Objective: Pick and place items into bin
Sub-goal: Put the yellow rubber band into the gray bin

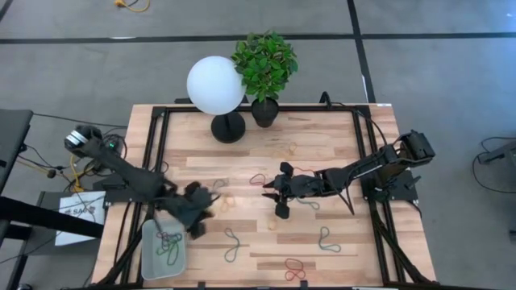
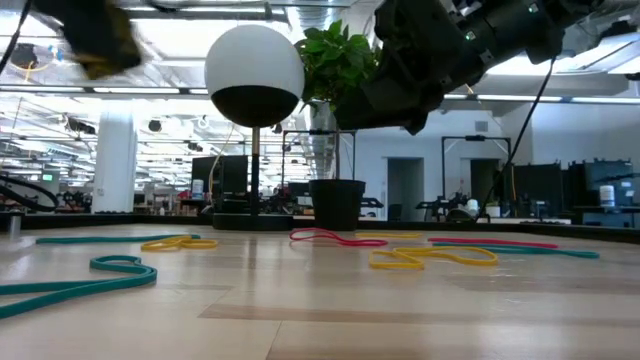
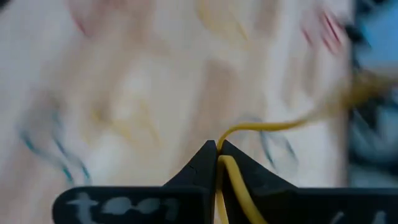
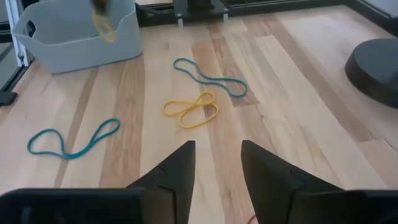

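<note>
While the left gripper (image 3: 217,149) hangs just above the bin (image 1: 150,259), near its upper-right corner in the high view, its fingers are pressed together on a yellow band (image 3: 261,127) (the loop runs down between the two dark tips and arcs away from them). Inside the bin, below that gripper, lie a few bands (image 1: 168,243) already, green and dark.

Well apart from it, near the middle of the wooden table (image 1: 339,145), the right gripper (image 4: 217,163) hovers with its fingers spread and nothing between them. Directly ahead of its tips lies a yellow figure-eight band (image 4: 190,109); just beyond that is a teal band (image 4: 210,77), and off to one side of the tips another teal loop (image 4: 73,139). Farther ahead of this gripper stands the grey bin, a yellow band dangling over it.

Behind the right gripper, at the table's far edge, stand a white globe lamp (image 1: 215,84) and a potted plant (image 1: 265,66).
</note>
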Controlling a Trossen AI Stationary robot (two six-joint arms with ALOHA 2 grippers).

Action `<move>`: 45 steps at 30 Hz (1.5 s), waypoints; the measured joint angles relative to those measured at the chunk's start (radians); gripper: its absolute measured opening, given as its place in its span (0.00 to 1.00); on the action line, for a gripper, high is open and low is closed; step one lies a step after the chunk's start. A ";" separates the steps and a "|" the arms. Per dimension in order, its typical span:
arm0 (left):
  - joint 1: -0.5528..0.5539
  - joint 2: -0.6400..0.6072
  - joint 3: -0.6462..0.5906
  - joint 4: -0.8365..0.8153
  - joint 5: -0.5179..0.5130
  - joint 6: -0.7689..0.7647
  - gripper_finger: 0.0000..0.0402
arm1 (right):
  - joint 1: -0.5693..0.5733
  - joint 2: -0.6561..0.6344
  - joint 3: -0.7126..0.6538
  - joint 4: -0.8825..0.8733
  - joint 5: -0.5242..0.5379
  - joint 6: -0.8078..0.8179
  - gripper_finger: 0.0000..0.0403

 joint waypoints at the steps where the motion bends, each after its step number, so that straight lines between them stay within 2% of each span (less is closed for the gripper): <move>1: -0.026 -0.016 0.000 -0.034 0.047 -0.026 0.00 | 0.000 0.000 0.000 -0.004 0.000 0.001 0.30; 5: -0.138 -0.044 0.000 -0.150 0.218 -0.176 0.00 | 0.000 0.000 0.000 -0.026 -0.003 0.043 0.30; 8: -0.225 -0.042 0.000 -0.191 0.284 -0.334 0.00 | 0.000 0.000 0.000 -0.040 -0.003 0.052 0.30; 11: -0.303 -0.021 0.000 -0.210 0.264 -0.469 0.00 | 0.000 0.000 0.000 -0.049 -0.003 0.053 0.30; 14: -0.361 0.020 0.000 -0.253 0.179 -0.576 0.00 | 0.002 0.000 0.000 -0.049 -0.003 0.054 0.30; 16: -0.382 0.052 0.000 -0.304 0.124 -0.642 0.00 | 0.004 0.000 0.000 -0.049 -0.003 0.054 0.30; 18: -0.386 0.089 0.000 -0.335 0.113 -0.689 0.01 | 0.004 0.000 0.000 -0.049 -0.003 0.054 0.30; 25: -0.383 0.235 0.000 -0.342 0.159 -0.682 0.07 | 0.004 0.000 0.000 -0.042 -0.003 0.054 0.30; 29: -0.376 0.313 0.000 -0.344 0.300 -0.669 0.12 | 0.004 0.000 0.000 -0.041 -0.003 0.054 0.30; 33: -0.373 0.364 0.000 -0.344 0.445 -0.595 0.16 | 0.004 0.000 0.000 -0.041 -0.003 0.054 0.30; 39: -0.372 0.363 0.010 -0.355 0.393 -0.588 0.17 | 0.004 0.000 0.000 -0.041 -0.003 0.054 0.30; 45: -0.372 0.356 0.098 -0.490 0.383 -0.592 0.16 | 0.004 0.000 0.000 -0.041 -0.003 0.054 0.30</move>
